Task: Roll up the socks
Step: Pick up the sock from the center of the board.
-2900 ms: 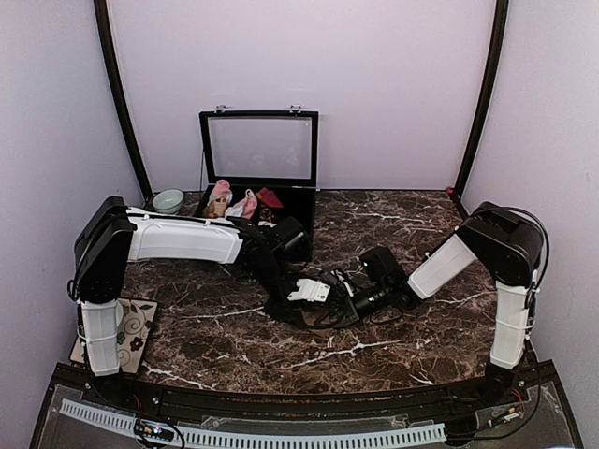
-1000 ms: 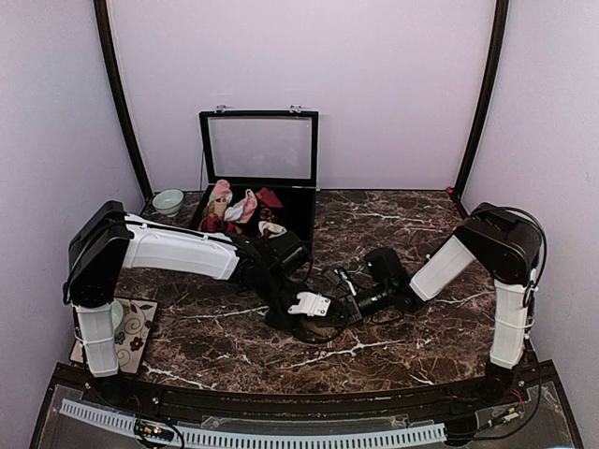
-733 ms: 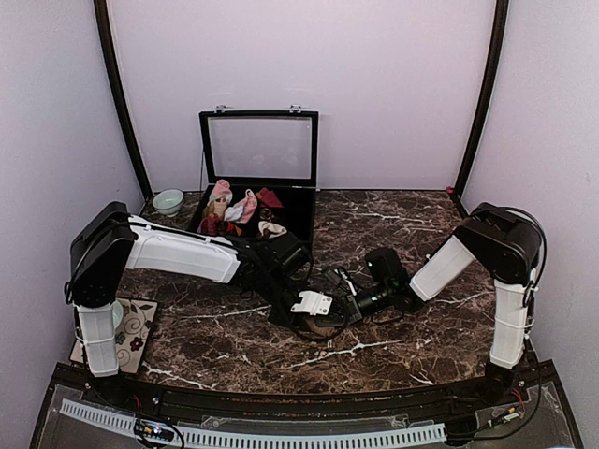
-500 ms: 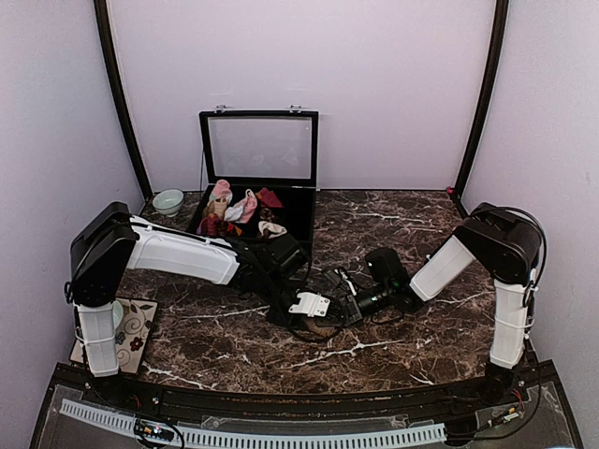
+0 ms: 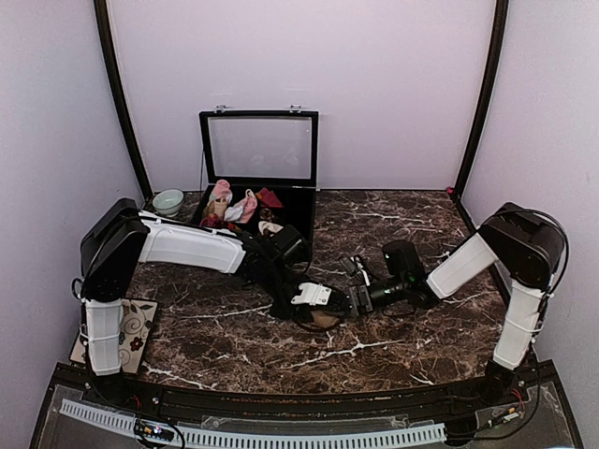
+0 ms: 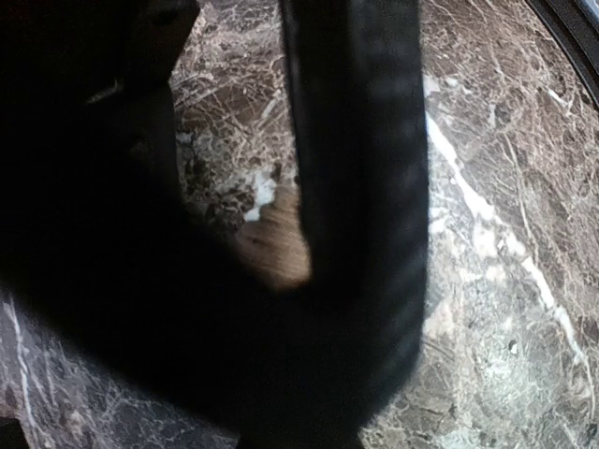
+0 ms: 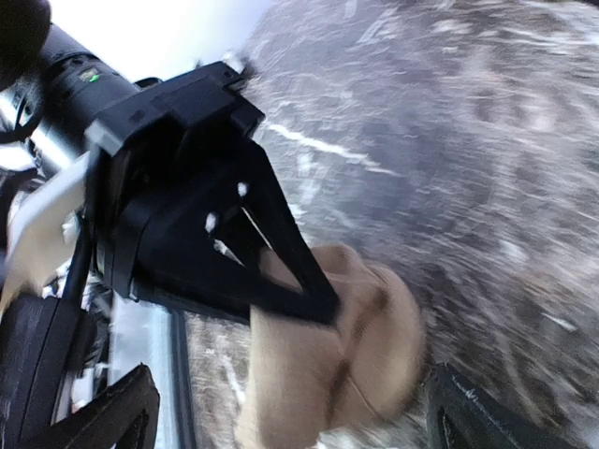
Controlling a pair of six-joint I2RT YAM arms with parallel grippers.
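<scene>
Left pincer [image 6: 267, 224]: closed down narrowly on the tan socks [image 7: 346, 365]; a fold of tan fabric is seen pinched between its dark fingers.
Right pincer [image 7: 299, 412]: spread wide, one finger at each side of the bundle; nothing is gripped by it.
Tan socks: laid on the marble tabletop [image 5: 402, 234], just toward 6 o'clock of its middle, between the two pincers and gathered into a plump bundle.
Done: the tan pair is judged to be rolled, or very nearly so; whether the cuff has been tucked over cannot be told.
Left: stowing of the bundle is presumably owed. A cream sock [image 5: 270, 226] is made out at the front of the case [image 5: 260, 148], too small for its state to be judged.
Left arm: stretched low from 9 o'clock, the forearm almost level, the wrist dipped toward 4 o'clock.
Right arm: brought in from 3 o'clock, the elbow raised at the tabletop's edge, the forearm sloped down toward 9 o'clock, so that the pincers are set head-on.
Case: open at 12 o'clock, its lid upright.
</scene>
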